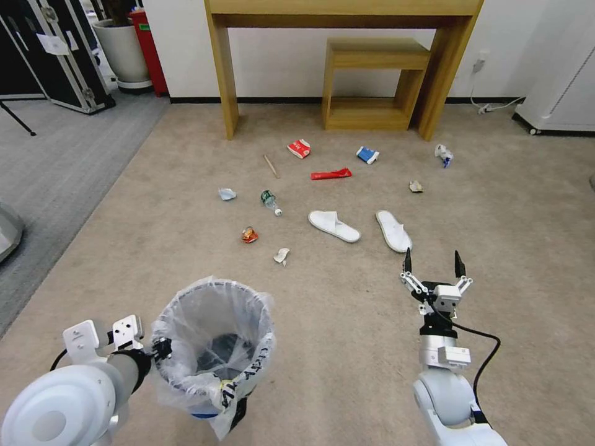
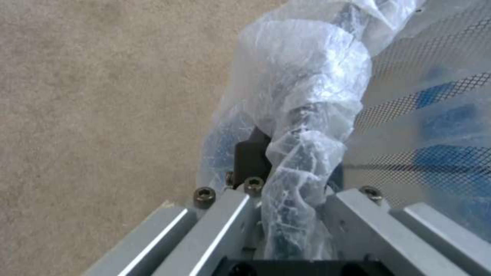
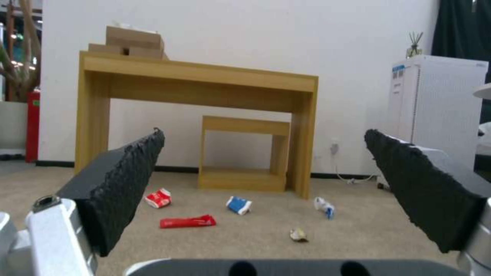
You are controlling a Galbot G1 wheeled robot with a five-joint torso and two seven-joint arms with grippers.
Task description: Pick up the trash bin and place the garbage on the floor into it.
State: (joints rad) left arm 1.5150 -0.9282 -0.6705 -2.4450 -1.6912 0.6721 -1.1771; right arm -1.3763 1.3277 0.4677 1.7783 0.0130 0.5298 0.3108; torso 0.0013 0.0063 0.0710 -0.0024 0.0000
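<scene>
The left gripper (image 1: 162, 348) pinches the near-left rim of the trash bin (image 1: 214, 347), which looks light with a slippery liner. The right gripper (image 1: 432, 265) hovers wide open near the slippers (image 1: 333, 225), soft and easily pinched.

Premises: a white wall (image 1: 279, 62) with a dark skirting strip along its foot closes the far side. A tall light-wood desk (image 1: 341, 9) stands against that wall. Under the desk, toward its right leg, sits a lower open wooden stand (image 1: 372, 83). Two cardboard boxes (image 3: 134, 41) rest on the desk's left end. Beige short-pile carpet (image 1: 496, 248) extends from the desk toward the viewer. Left of the desk the covering changes to grey ribbed carpet (image 1: 56, 161). Further left stand a red cylinder (image 1: 149, 49), a pale planter (image 1: 121, 49) and black metal-edged cases (image 1: 49, 56). Right of the desk, a white cabinet (image 1: 558, 74) stands near a wall socket with a trailing white cable (image 1: 496, 105). Lighting is even.
</scene>
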